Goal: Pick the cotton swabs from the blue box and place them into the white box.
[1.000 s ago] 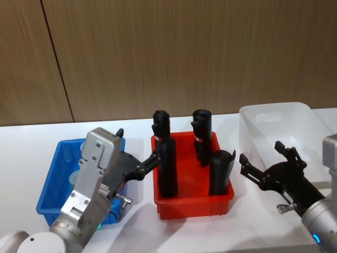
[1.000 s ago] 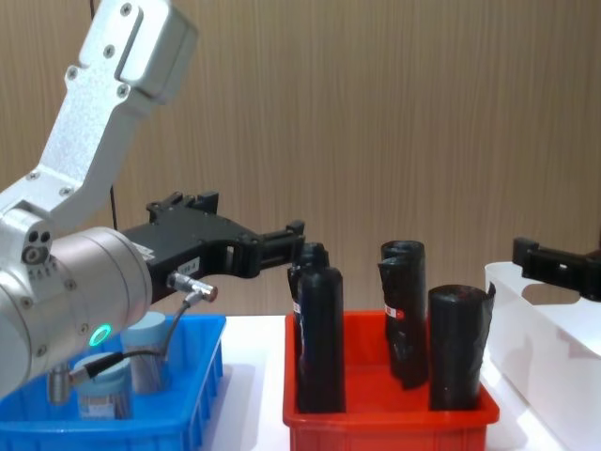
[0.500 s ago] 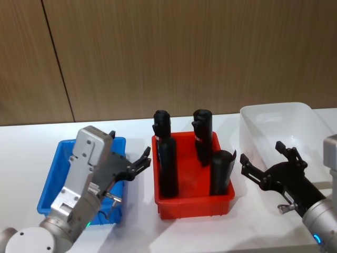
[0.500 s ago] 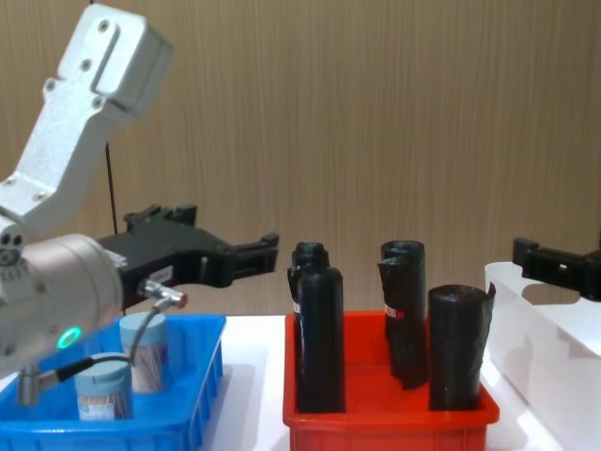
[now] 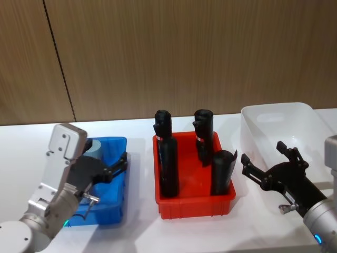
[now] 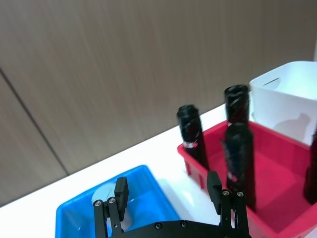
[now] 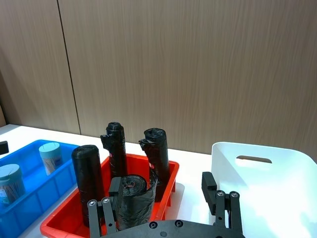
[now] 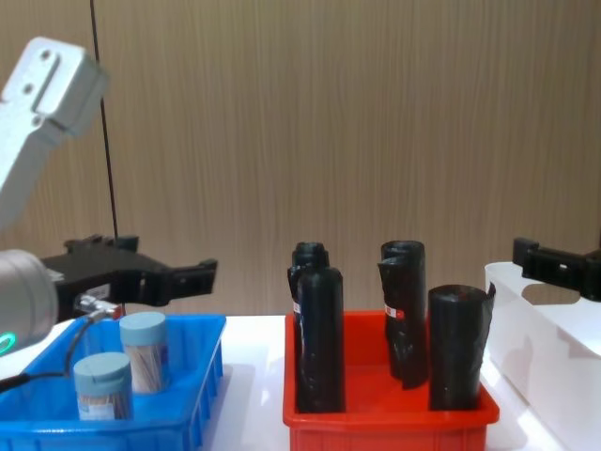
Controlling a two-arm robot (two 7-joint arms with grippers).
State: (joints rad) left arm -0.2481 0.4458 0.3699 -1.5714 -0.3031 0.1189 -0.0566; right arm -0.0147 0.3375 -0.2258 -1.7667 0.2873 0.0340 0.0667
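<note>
Your blue box point(image 5: 113, 197) is sitting toward the left edge of the tabletop point(image 5: 137, 237). It is holding two jars of cotton swabs point(image 8: 144, 349), both standing upright with their pale blue lids on. One is standing nearer the box's back wall and the other nearer its front left corner.

Your left gripper point(image 5: 118, 164) is hovering over the right side of that box, higher than the jars and gripping neither. Its fingers are spreading wide with nothing between them.

The red tray point(image 5: 195, 203) is sitting mid-table, just beside the blue box. It is carrying four black wrapped rolls point(image 5: 168, 166), all upright, two along its back wall and two nearer its front.

The white box point(image 5: 279, 124) is standing by the right edge of the tabletop, near the tray. Your right gripper point(image 5: 261, 153) is hanging at the white box's front left corner, just right of the tray, with its fingers likewise parting wide and gripping nothing.
</note>
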